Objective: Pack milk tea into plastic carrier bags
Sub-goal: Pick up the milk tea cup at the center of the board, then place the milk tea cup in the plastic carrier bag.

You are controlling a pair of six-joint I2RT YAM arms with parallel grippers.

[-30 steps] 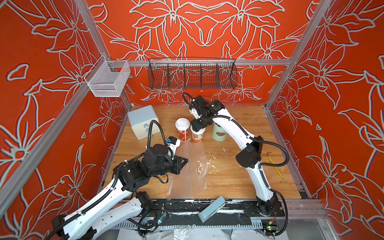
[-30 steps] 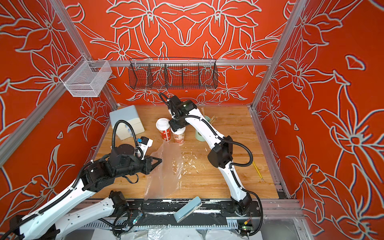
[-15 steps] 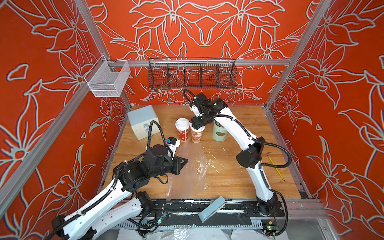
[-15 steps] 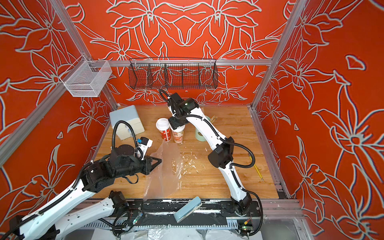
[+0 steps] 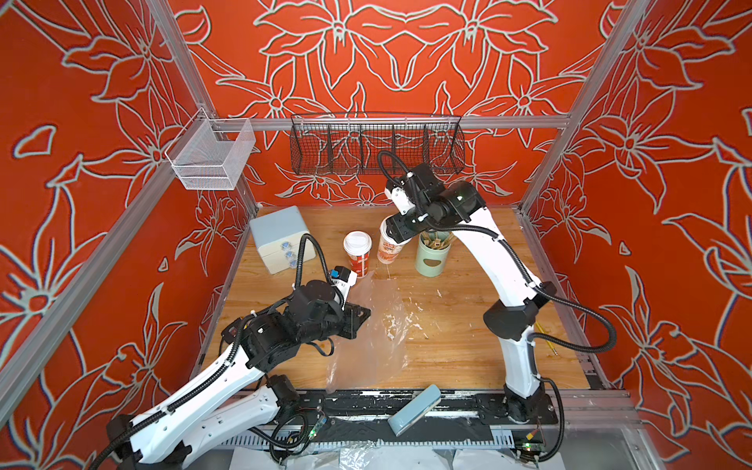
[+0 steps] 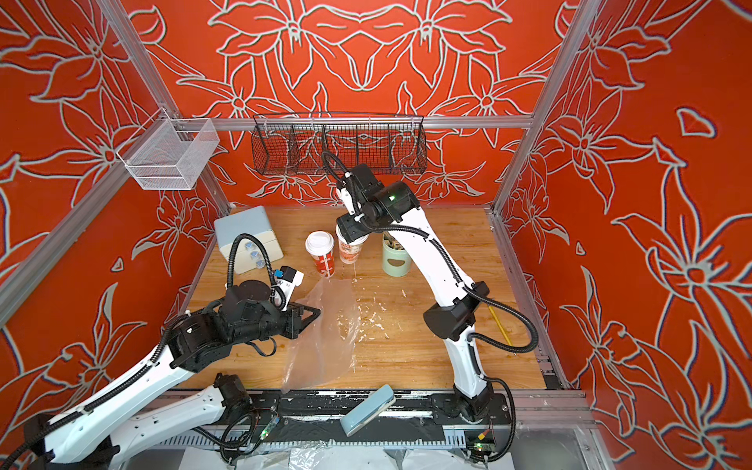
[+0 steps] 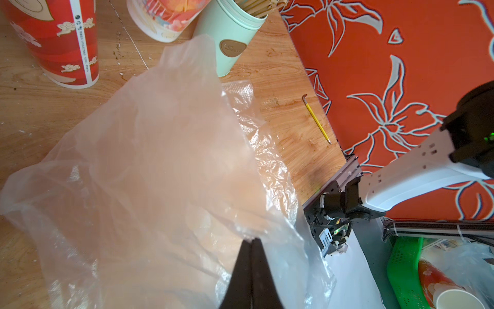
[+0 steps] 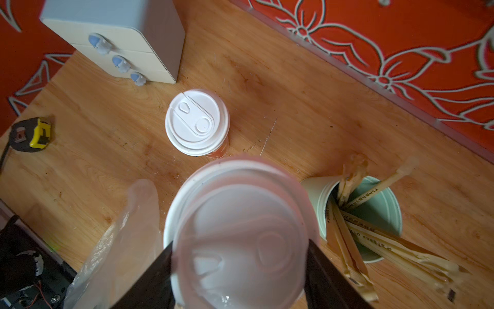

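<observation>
My right fingers point(image 8: 149, 278) were spread wide and held the cream cup point(image 5: 386, 250) by its top, beside the red cup point(image 5: 358, 258). My left fingers point(image 7: 244, 270) were shut tight on the bag point(image 5: 378, 337), which mostly lay on the desk point(image 5: 468, 346). I thought the bag needed opening next. Only the left wrist view showed that pinch.

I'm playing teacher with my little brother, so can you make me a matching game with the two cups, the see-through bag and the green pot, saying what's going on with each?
Things:
1. red cup
2. cream cup
3. plastic bag
4. green pot

States:
A. pinched by the left claw
B. holds wooden sticks
C. stands upright, no claw on it
D. gripped at the top by the right claw

Pairs: 1-C, 2-D, 3-A, 4-B.
</observation>
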